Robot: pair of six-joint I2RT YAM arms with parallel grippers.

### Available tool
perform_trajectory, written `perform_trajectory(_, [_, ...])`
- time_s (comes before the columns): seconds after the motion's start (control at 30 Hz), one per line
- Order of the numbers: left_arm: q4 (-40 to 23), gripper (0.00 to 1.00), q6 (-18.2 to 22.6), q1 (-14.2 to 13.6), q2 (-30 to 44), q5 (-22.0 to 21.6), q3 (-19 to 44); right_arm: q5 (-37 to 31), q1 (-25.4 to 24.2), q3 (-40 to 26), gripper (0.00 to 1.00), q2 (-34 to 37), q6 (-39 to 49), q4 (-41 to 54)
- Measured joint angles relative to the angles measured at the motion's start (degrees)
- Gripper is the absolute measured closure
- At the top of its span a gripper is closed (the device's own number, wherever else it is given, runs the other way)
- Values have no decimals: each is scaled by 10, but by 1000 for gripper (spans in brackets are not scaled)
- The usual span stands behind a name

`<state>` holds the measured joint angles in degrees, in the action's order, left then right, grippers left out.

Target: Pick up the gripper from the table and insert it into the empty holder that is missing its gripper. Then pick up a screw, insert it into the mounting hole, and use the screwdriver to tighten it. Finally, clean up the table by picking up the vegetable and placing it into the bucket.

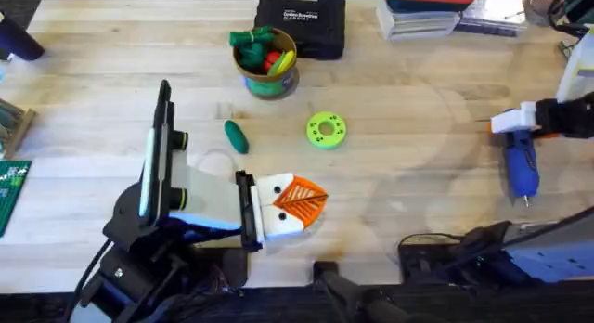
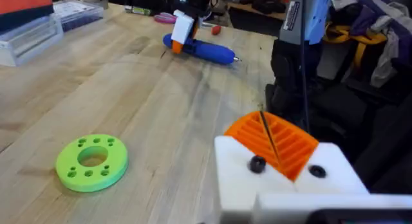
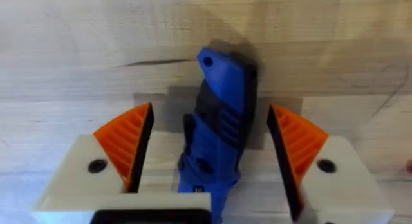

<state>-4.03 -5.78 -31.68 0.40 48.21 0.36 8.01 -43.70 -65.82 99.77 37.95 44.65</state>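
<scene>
Screw-tightening step: right gripper (image 3: 209, 156), jaws spread, straddles the screwdriver (image 3: 219, 121) at frame centre; next, clamp it; left gripper's (image 1: 292, 204) state unclear.

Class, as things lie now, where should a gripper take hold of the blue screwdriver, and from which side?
Grip the screwdriver across its thick ribbed middle, coming straight down from above. It lies flat on the table, its long sides free, and the right gripper already straddles it, open.
</scene>
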Motion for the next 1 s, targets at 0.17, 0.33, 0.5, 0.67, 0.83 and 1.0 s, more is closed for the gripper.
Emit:
perform_trajectory(0.17, [0, 996, 0, 0, 0, 0, 0, 0, 0, 0, 8, 0, 10, 0])
perform_trajectory(0.33, [0, 996, 0, 0, 0, 0, 0, -1, 3, 0, 8, 11, 11, 0])
perform_trajectory(0.5, [0, 996, 0, 0, 0, 0, 0, -7, 5, 0, 75, 11, 13, -3])
perform_trajectory(0.67, [0, 996, 0, 0, 0, 0, 0, -7, 6, 0, 338, 11, 15, -3])
perform_trajectory(0.83, [0, 996, 0, 0, 0, 0, 0, -5, 7, 0, 718, 11, 16, -3])
perform_trajectory(1.0, [0, 996, 0, 0, 0, 0, 0, -4, 7, 0, 822, 11, 15, 4])
